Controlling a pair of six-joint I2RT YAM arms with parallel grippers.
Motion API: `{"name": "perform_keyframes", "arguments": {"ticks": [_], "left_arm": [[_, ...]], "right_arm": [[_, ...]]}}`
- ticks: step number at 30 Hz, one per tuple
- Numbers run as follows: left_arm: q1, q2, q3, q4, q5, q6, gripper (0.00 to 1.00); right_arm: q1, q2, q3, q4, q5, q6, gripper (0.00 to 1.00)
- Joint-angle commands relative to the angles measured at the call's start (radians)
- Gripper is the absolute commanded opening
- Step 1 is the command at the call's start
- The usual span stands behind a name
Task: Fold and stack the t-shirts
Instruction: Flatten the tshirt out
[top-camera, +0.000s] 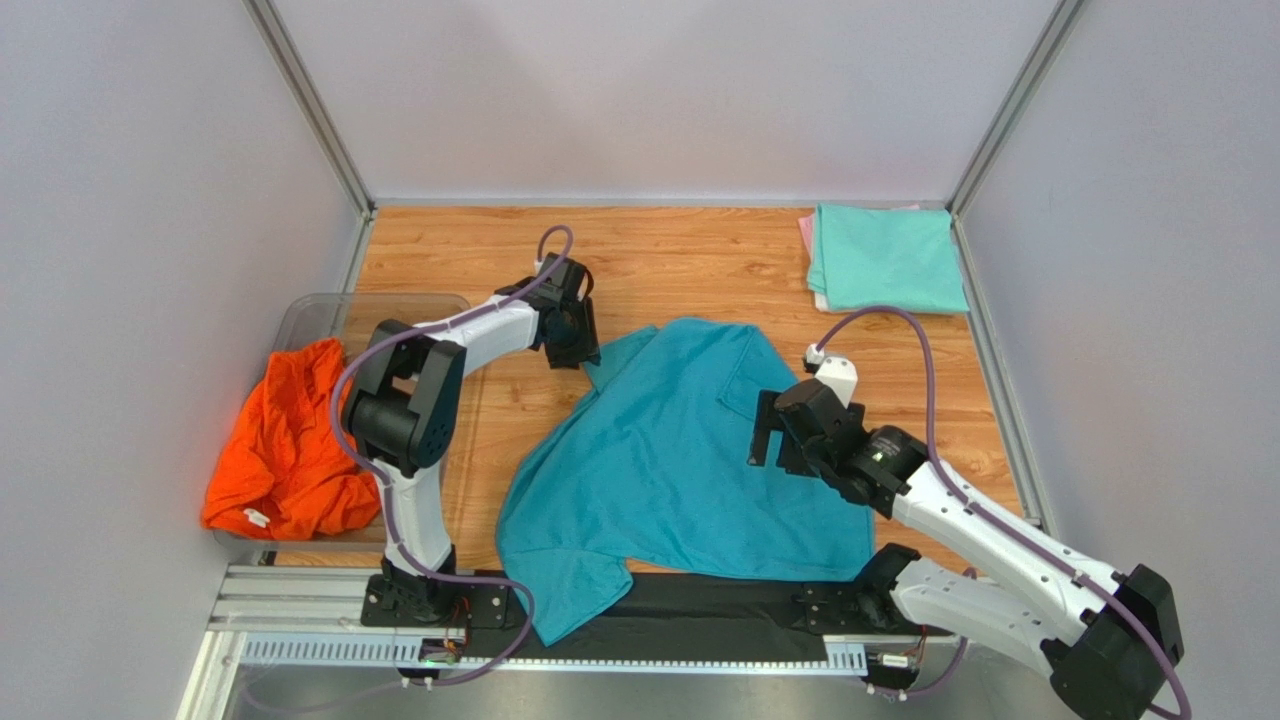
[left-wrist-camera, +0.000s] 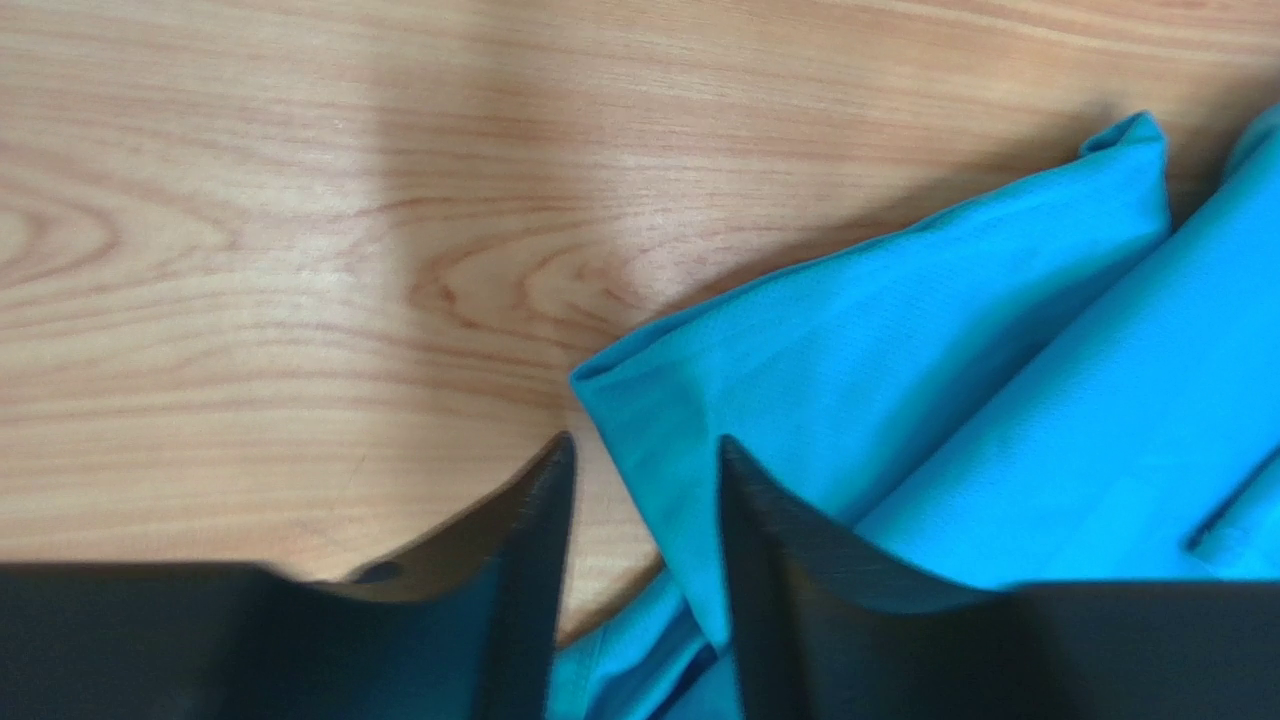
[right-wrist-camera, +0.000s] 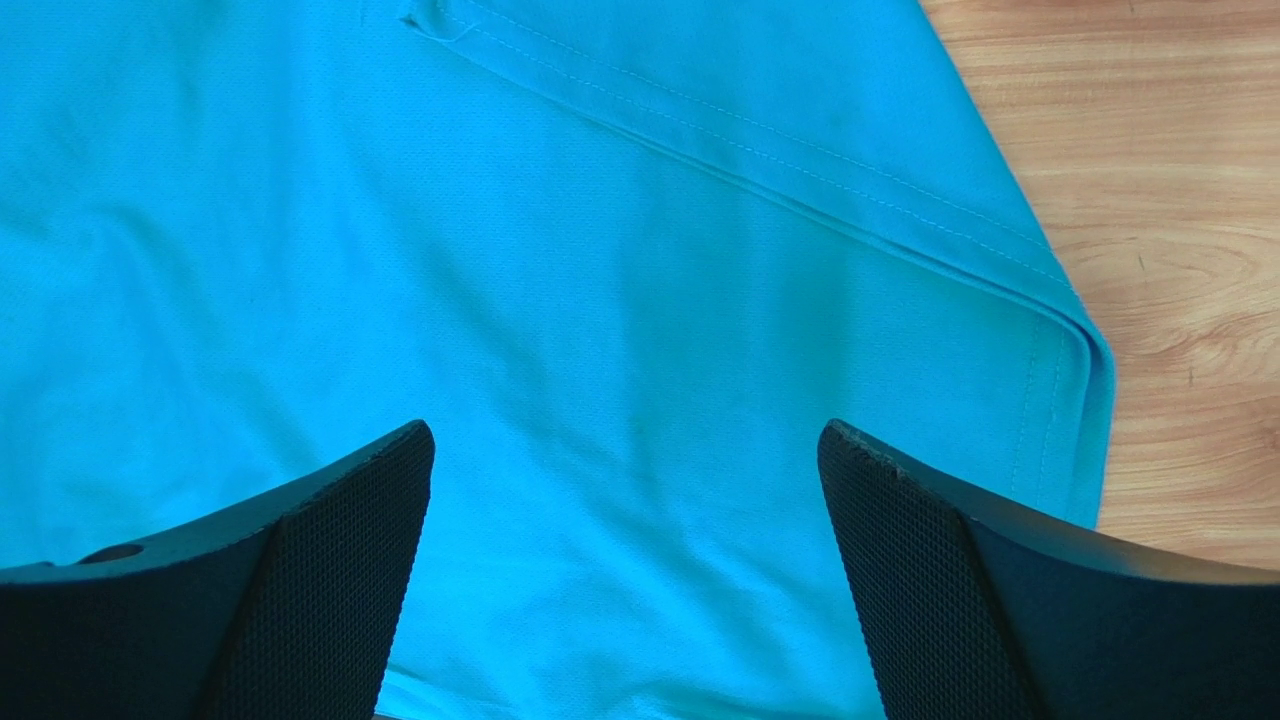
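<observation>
The teal-blue t-shirt (top-camera: 676, 465) lies spread, rumpled, mid-table. My left gripper (top-camera: 573, 348) is low at its far-left corner. In the left wrist view (left-wrist-camera: 643, 443) the jaws stand a narrow gap apart, with the shirt's folded edge (left-wrist-camera: 661, 435) between them, against the right finger. My right gripper (top-camera: 766, 431) hovers over the shirt's right side, wide open and empty (right-wrist-camera: 624, 428), above flat cloth (right-wrist-camera: 601, 225) near a hem. The orange t-shirt (top-camera: 286, 443) is bunched in the tub at the left. The mint green t-shirt (top-camera: 887, 258) lies folded at the back right, on the pale pink one (top-camera: 809, 240).
A clear plastic tub (top-camera: 323, 312) stands at the left by the wall. Grey walls close in the back and both sides. A black strip (top-camera: 721, 600) runs along the near edge under the teal shirt's hem. Bare wood (top-camera: 661, 255) shows at the back.
</observation>
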Motion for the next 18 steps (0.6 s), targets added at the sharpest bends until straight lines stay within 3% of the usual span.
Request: {"name": "perform_keyframes", "arguments": {"ticks": [1,6,7,8,10,18], "left_arm": [[-0.006,0.041,0.035,-0.02,0.022,0.015,0.34],[-0.012,0.097,0.053,-0.037,0.028,0.014,0.27],[-0.014,0.098,0.053,-0.037,0.026,0.011,0.21],[-0.014,0.097,0.052,-0.037,0.02,0.008,0.09],[-0.014,0.091,0.053,-0.04,0.011,0.009,0.0],[-0.011,-0.014,0.121,-0.091,-0.114,0.074,0.0]], "right_arm": [[-0.007,-0.004,-0.007,0.002,0.042,-0.013,1.0],[-0.01,0.016,-0.011,0.007,0.053,-0.016,1.0],[-0.008,0.019,-0.013,0.007,0.053,-0.016,1.0],[-0.008,0.021,-0.013,0.01,0.051,-0.018,1.0],[-0.01,0.022,-0.014,0.01,0.054,-0.022,1.0],[-0.011,0.012,-0.021,0.021,0.067,-0.038,1.0]]}}
